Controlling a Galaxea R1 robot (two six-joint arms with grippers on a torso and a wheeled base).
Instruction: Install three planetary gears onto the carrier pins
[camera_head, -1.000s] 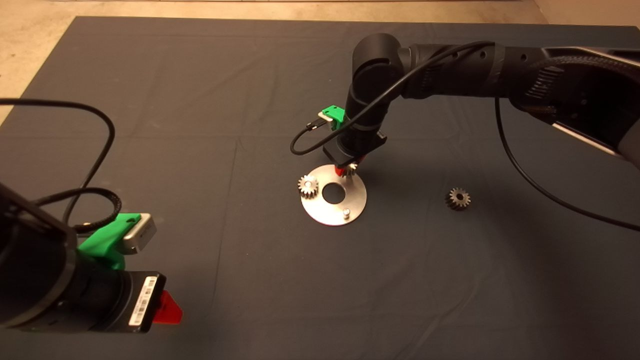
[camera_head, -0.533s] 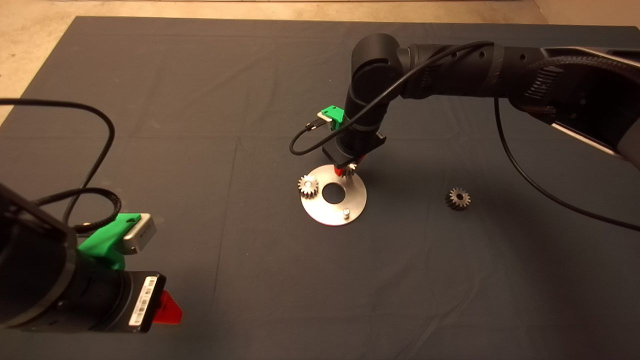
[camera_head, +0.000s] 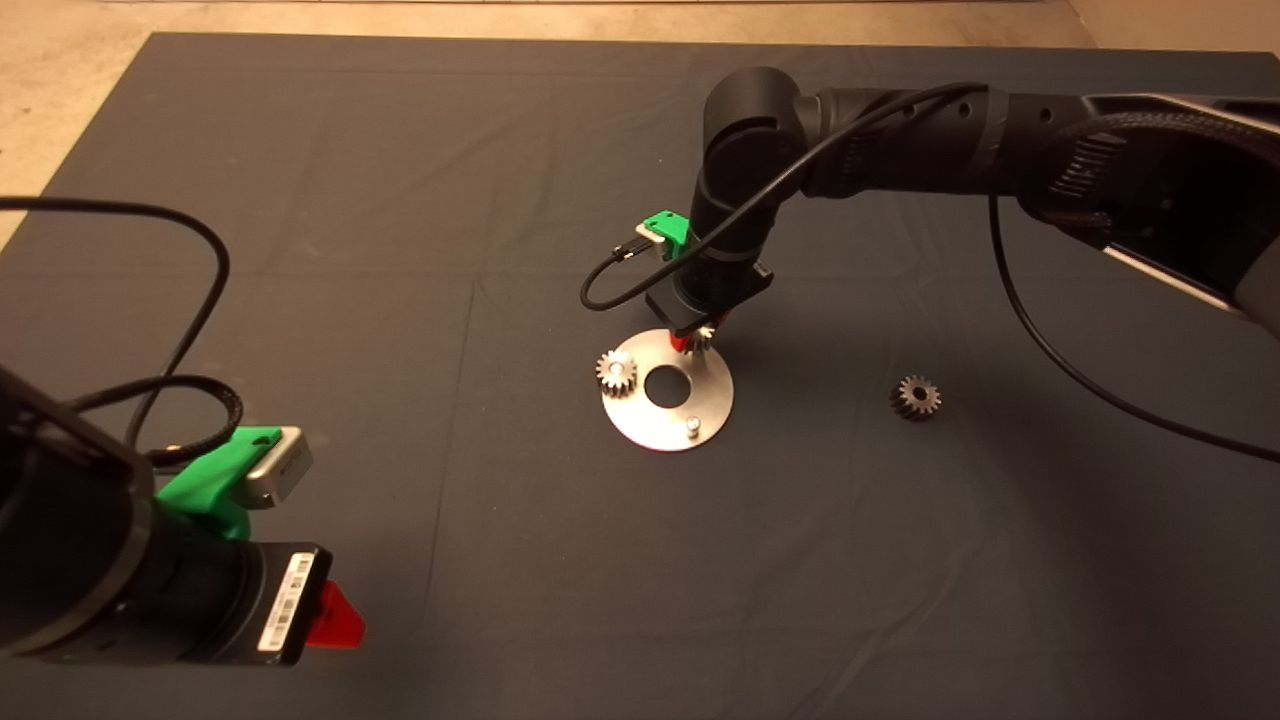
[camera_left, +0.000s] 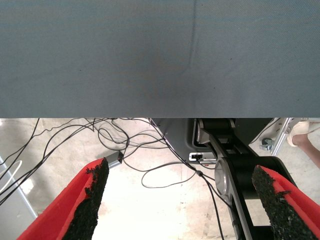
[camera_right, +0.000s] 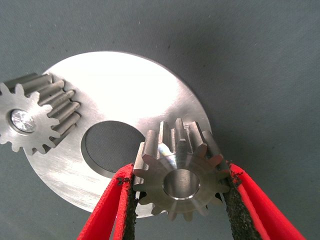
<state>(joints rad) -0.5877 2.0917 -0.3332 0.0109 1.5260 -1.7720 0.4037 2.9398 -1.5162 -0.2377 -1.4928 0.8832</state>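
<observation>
my right tool (camera_head: 693, 343) hangs over the far edge of the disc (camera_head: 668, 392), clenched on a gear (camera_right: 180, 171). in the right wrist view the gear sits between my two pads (camera_right: 235, 205), bore facing the camera, above the disc's rim just beside the centre hole (camera_right: 110, 146). the pin under it is hidden by the gear and my fingers, so i cannot tell whether the bore is on it.

a second gear (camera_head: 617, 373) is already seated on the pin at the disc's left side, the pin's end showing in its bore; it is near my held gear but apart from it. a bare pin (camera_head: 692, 426) stands upright at the near edge of the disc. the third gear (camera_head: 915, 397) lies on the mat (camera_head: 400, 200) well to the right of the disc, clear of my arm.

a black cable (camera_head: 610, 285) loops from my right wrist out to the left, above the disc, not touching the gears.

my left tool (camera_left: 182, 202) waits at the lower left of the surface, fingers spread wide and gripping nothing. its wrist view shows the mat's edge, a tangle of cables (camera_left: 125, 150) on the floor, and a person's shoe (camera_left: 302, 131) off to one side.
</observation>
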